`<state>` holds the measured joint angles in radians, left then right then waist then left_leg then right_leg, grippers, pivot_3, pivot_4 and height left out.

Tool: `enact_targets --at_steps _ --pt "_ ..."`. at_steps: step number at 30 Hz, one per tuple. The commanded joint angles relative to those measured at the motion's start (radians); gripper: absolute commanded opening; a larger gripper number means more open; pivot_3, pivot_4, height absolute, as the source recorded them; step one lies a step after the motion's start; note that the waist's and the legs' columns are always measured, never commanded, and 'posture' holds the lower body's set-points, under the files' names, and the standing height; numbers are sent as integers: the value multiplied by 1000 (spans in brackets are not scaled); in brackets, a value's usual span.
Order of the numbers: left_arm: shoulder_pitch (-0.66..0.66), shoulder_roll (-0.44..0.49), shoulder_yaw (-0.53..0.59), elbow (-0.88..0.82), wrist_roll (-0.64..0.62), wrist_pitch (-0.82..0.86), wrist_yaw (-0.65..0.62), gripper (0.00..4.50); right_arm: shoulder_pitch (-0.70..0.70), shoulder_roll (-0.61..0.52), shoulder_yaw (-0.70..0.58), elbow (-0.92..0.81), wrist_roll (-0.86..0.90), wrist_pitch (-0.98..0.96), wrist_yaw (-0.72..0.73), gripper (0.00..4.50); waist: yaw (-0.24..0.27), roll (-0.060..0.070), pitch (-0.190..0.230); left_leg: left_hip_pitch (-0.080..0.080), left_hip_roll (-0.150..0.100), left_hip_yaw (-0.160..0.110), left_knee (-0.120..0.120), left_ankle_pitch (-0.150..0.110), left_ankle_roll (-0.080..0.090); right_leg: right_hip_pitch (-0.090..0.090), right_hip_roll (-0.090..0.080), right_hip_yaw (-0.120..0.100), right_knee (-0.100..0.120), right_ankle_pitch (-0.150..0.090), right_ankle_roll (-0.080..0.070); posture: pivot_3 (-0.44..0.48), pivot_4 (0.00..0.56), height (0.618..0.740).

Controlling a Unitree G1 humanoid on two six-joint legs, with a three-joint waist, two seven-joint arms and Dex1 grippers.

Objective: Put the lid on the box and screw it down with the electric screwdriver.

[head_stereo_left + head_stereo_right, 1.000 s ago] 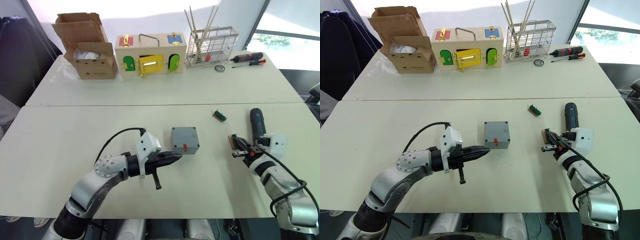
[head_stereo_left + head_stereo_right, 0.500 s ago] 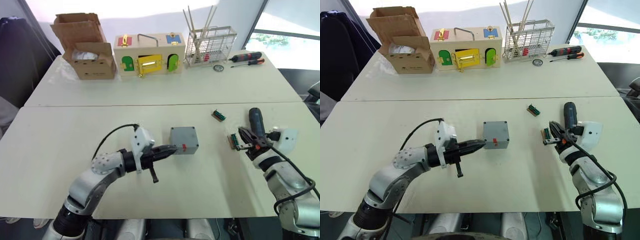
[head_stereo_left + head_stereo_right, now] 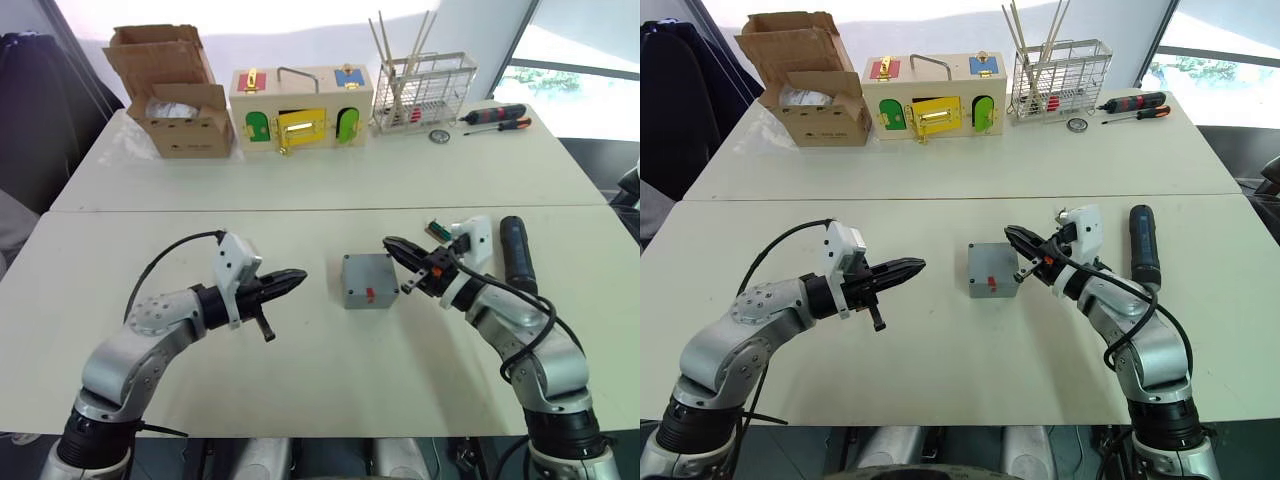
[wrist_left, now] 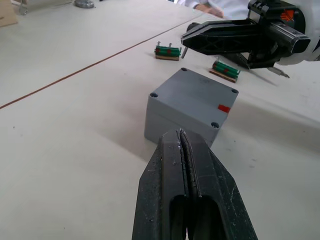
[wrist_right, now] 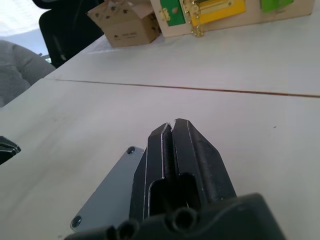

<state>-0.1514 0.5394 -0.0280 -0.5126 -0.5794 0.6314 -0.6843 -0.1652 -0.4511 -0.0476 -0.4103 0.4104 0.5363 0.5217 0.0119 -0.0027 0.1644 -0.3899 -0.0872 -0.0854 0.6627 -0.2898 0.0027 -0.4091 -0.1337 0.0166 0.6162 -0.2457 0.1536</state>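
Observation:
The grey box (image 3: 370, 292) stands in the middle of the near table, its red mark facing me. The grey lid (image 3: 366, 268) lies flat on top of it, with a screw spot at each corner (image 4: 195, 95). My left gripper (image 3: 297, 274) is shut and empty. It points at the box from the left, with a gap between them. My right gripper (image 3: 388, 243) is also shut and hovers just over the lid's right edge (image 5: 107, 192). The black electric screwdriver (image 3: 517, 255) lies on the table to the right of my right arm.
A small green part (image 3: 437, 230) lies behind the right gripper. Along the far table stand a cardboard box (image 3: 180, 95), a wooden box with coloured doors (image 3: 300, 108), a wire rack (image 3: 425, 90) and two hand screwdrivers (image 3: 495, 118).
My right gripper has swung left from beside the electric screwdriver to the box's right edge. My left gripper has drawn back to the left, away from the box.

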Motion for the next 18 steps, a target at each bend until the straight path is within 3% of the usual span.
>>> enact_targets --at_steps 1,18 --pt "4 -11 -20 -40 4 -10 11 0 14 -7 -19 -36 20 -8 11 53 -1 0 0 0 0 0 0 0 0 0 0 0 0 0 0 0 150 734" --pt "4 -30 -47 -50 3 -7 23 0 30 0 -8 20 -31 -51 1 53 -1 0 0 0 0 0 0 0 0 0 0 0 0 0 0 0 150 734"
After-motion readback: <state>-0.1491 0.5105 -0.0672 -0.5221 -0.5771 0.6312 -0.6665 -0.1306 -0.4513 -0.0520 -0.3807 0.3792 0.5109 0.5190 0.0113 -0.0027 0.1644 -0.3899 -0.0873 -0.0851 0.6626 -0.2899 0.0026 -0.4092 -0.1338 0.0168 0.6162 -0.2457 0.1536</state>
